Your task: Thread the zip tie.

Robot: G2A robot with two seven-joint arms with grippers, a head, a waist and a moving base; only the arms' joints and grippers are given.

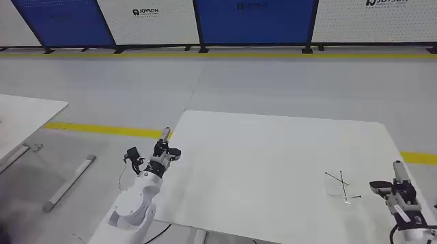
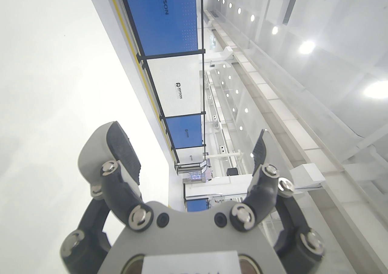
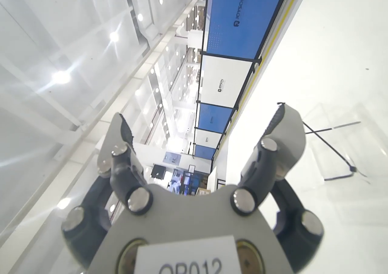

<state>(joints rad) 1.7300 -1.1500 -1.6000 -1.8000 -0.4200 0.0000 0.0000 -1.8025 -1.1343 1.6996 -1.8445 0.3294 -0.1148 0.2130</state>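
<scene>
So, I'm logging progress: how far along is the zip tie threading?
Nothing looks done: the zip ties lie straight, crossed, on the table. Nothing is in hand: the left gripper and right gripper hang open and empty, apart from them. Grasping and threading remain.

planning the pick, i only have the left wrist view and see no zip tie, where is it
Observer: Thin black plastic zip ties lie crossed on the flat white table, on the right arm's side, far from your left hand.
Operator: ok is the other one free to grab
Observer: Yes. The right hand is open and empty, beside the ties without touching them.
</scene>
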